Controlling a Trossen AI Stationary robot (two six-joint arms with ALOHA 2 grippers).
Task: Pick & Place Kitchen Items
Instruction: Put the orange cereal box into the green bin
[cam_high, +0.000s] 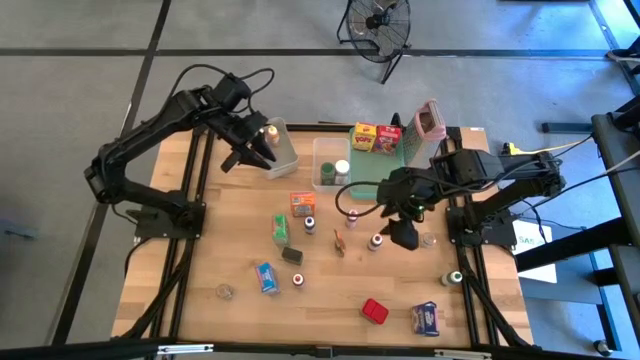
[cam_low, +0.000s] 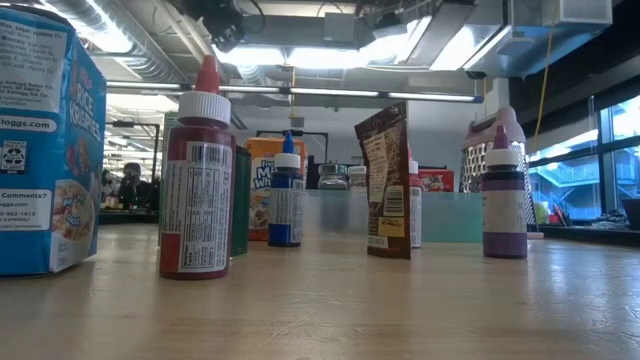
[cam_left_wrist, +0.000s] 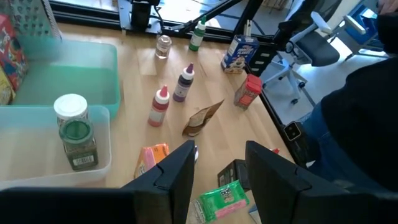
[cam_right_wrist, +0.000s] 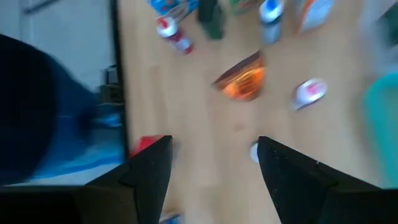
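Left gripper (cam_high: 257, 150) hovering at ten o'clock beside the clear bin (cam_high: 283, 150), fingers apart and empty, right gripper (cam_high: 405, 232) hanging at three o'clock over the kitchen items (cam_high: 310, 224), jaws apart, possibly nothing held, items lying scattered mid-table

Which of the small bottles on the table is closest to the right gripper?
The white-capped bottle, just left of the right gripper; the other bottles sit farther left or near the table's edges.
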